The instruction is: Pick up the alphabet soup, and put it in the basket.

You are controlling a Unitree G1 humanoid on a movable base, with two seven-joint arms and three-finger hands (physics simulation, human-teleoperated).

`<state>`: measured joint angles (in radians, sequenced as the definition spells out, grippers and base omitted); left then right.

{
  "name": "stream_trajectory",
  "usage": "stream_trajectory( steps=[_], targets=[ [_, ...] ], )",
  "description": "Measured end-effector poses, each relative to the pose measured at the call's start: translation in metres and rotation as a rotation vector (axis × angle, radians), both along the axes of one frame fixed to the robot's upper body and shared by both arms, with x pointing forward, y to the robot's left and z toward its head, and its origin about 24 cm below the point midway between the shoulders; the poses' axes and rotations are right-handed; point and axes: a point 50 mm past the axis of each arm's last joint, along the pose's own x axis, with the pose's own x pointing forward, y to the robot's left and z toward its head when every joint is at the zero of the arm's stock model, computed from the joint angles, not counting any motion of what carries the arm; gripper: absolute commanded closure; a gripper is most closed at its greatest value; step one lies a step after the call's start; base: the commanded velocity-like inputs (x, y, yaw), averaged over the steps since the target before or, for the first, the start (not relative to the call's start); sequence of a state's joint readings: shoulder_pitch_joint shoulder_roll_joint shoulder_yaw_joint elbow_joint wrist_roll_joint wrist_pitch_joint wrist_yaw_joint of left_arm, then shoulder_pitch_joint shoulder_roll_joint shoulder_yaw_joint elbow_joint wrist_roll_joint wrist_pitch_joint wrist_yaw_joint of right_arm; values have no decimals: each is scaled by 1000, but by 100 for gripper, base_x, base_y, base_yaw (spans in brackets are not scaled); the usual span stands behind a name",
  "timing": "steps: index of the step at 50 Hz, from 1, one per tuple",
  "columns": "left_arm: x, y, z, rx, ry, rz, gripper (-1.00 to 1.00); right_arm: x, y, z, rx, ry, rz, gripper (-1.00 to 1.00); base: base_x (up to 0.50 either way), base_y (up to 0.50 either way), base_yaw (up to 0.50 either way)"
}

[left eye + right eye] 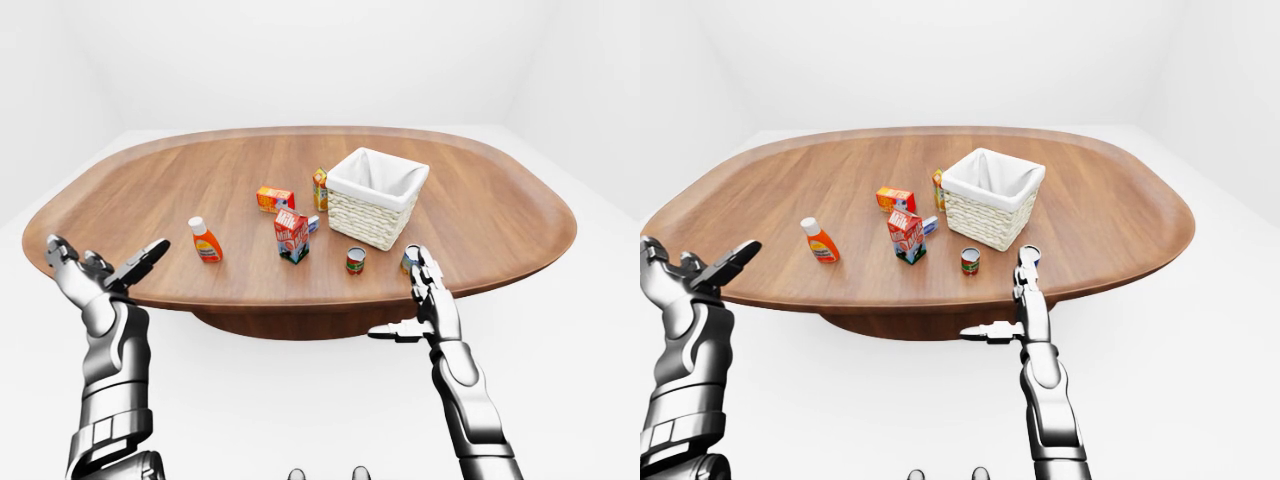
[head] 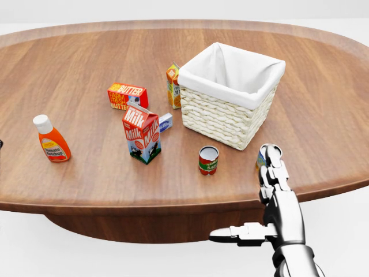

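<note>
soup can [image 2: 208, 160] with a red and green label stands upright near the table's [image 2: 81, 75] bottom edge in the head view, just below the basket's [image 2: 230, 95] lower left corner and apart from it. nothing holds it. a second can [image 2: 267, 153], mostly hidden behind the right hand's fingertips, stands to its right, close to the same edge; its label can't be read.

right hand [image 2: 275, 190] rises from below the table edge with its fingers [image 2: 272, 168] stretched straight up and the thumb stuck out sideways to the left, wide open and gripping nothing. its fingertips overlap the second can in the view; whether they touch it can't be told.

left hand [image 1: 95, 280] shows in the eye views, with just a tip at the head view's left edge, raised off the table's left end, above its rim, fingers spread apart and empty.

basket is woven, lined with white cloth, and sits right of the table's middle. an orange carton [image 2: 172, 85] stands against its left side. a butter box [image 2: 127, 96] lies further left. a milk carton [image 2: 142, 133] stands upright below that, with a small blue and white box [image 2: 166, 121] just beside its upper right. an orange bottle [image 2: 51, 139] with a white cap stands well to the left, nearer the table's bottom edge.
</note>
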<state>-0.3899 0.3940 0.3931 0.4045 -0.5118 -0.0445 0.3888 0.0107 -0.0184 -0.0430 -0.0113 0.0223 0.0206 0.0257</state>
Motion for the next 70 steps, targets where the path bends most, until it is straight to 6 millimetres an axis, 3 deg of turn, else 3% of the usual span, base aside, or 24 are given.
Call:
stream_trajectory(
  steps=[45, 70],
  targets=[
    [-1, 1, 2, 3, -14, -23, -100, 0, 2, 1, -1, -3, 10, -100, 0, 0, 0],
    [0, -2, 0, 6, -15, -35, -100, 1, 1, 1, -14, -8, 19, -100, 0, -39, 0]
  ],
)
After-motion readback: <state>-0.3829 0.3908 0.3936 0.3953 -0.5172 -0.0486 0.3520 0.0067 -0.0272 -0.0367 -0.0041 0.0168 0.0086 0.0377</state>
